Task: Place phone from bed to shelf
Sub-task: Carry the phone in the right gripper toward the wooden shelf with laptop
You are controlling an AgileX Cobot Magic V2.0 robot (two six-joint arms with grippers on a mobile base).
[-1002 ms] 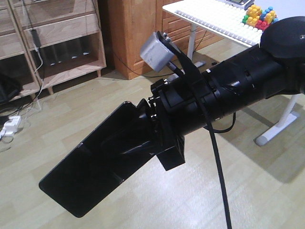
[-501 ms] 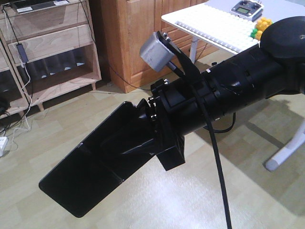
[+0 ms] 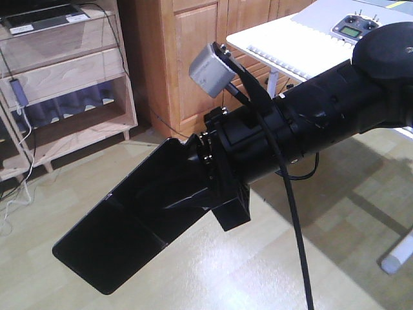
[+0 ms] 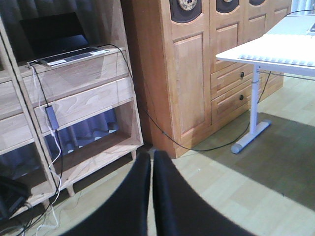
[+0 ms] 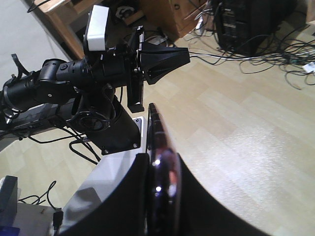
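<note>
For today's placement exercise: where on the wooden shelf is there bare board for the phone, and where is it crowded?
Free: the bottom compartment floor of the shelf, between its side wall and the hanging cables. Crowded: the upper board, filled by the laptop, with a charger brick dangling below.

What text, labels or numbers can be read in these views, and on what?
Nothing is legible in any view.
White stickers on the laptop on the shelf: too small to read.
Screen of the handheld controller on the white table: blurred.
Round dial on the wooden cabinet: blurred.
Phone: no marking shows.
</note>
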